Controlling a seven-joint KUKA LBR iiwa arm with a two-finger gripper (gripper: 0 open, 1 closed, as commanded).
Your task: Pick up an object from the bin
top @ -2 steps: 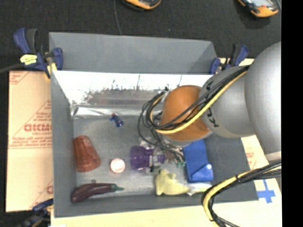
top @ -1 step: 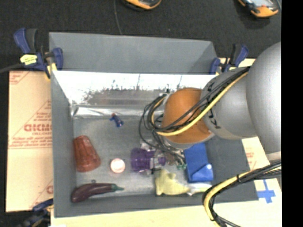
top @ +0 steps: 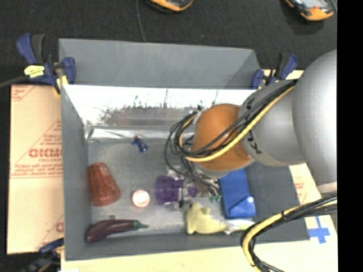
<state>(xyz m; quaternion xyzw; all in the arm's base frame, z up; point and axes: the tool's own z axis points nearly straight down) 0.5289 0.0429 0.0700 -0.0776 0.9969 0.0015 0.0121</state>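
the gripper [top: 190, 190] hangs low in the grey bin [top: 74, 152], under the arm's orange cover, a little toward 6 o'clock from the bin's middle. whether it is open or closed i cannot tell. touching or just beside it at 9 o'clock lies a small purple toy [top: 167, 189], the likeliest pick. to do this well, centre over the toy before closing. keep clear of the pale yellow piece [top: 203, 221] at 5 o'clock and the blue block [top: 237, 197] at 3 o'clock. the pink disc [top: 140, 198] beyond it could get nudged.
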